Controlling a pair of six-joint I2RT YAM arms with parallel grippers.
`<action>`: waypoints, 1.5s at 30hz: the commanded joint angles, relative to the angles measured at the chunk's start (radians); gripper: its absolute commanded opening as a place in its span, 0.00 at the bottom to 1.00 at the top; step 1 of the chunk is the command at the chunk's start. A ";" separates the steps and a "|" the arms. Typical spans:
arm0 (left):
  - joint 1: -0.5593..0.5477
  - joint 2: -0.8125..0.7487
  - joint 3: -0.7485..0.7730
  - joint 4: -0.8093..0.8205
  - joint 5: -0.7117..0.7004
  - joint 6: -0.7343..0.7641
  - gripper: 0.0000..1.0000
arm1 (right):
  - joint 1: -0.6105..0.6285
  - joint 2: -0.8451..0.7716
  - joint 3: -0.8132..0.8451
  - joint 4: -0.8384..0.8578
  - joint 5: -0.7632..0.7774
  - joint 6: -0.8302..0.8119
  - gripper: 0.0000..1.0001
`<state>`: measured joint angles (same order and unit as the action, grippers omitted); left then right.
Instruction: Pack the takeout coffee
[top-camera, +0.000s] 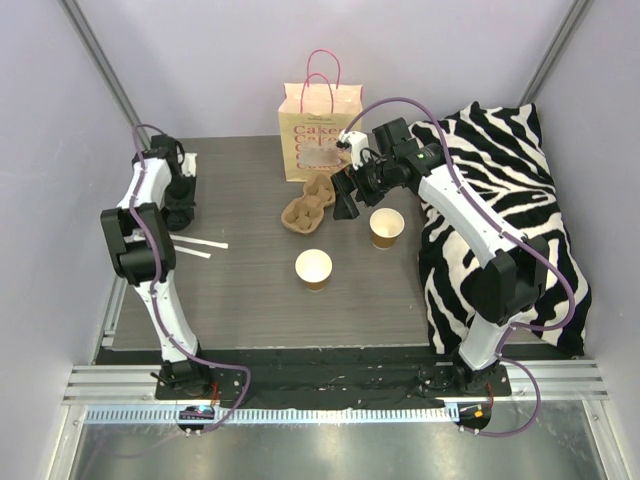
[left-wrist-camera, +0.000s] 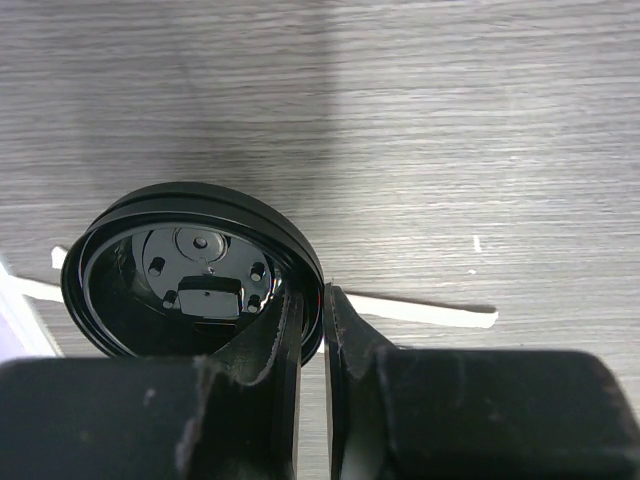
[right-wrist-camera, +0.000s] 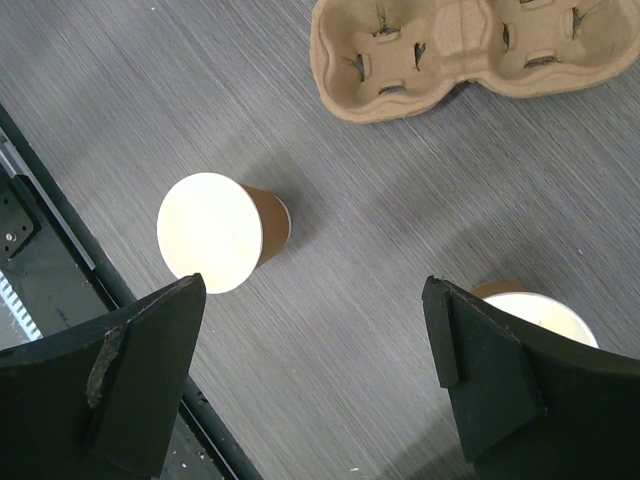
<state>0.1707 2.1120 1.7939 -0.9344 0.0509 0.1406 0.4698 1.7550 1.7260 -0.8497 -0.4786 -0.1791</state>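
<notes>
Over at the far left of the table (top-camera: 260, 300), the left gripper (left-wrist-camera: 322, 300) is closed narrowly on the rim of a black lid (left-wrist-camera: 190, 270). One finger sits inside the lid and the other outside its edge, and the lid is tilted with its hollow underside towards the wrist camera. A white strip (left-wrist-camera: 430, 312) lies flat on the wood grain just behind the lid; in the top view two such strips show on the table near that arm. The right gripper (right-wrist-camera: 312, 290) hangs above the middle of the table with its jaws spread wide and nothing between them. Below it stand two brown paper cups, upright with their mouths open. The nearer cup (right-wrist-camera: 215, 232) stands alone towards the near edge. The farther cup (right-wrist-camera: 545, 312) stands to its right and is partly hidden behind one of the right gripper's fingers in the wrist view. The two cups are apart from each other. A cardboard carrier (right-wrist-camera: 470, 50) lies flat, wells up, beyond the cups and just in front of a paper bag (top-camera: 315, 130), which stands upright at the far edge with pink handles raised. A zebra cloth (top-camera: 500, 200) covers the right side of the table, close to the farther cup.
</notes>
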 joint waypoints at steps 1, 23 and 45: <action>-0.016 -0.007 0.005 0.019 0.026 0.017 0.18 | 0.004 -0.006 0.038 0.008 -0.012 0.003 1.00; -0.010 0.057 0.055 -0.007 0.041 0.014 0.38 | 0.003 -0.012 0.018 0.008 -0.006 -0.002 1.00; -0.008 0.106 0.090 -0.014 0.044 0.007 0.31 | 0.004 -0.006 0.020 0.008 0.003 -0.003 1.00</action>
<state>0.1585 2.2082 1.8492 -0.9405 0.0761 0.1463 0.4694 1.7550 1.7260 -0.8539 -0.4774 -0.1799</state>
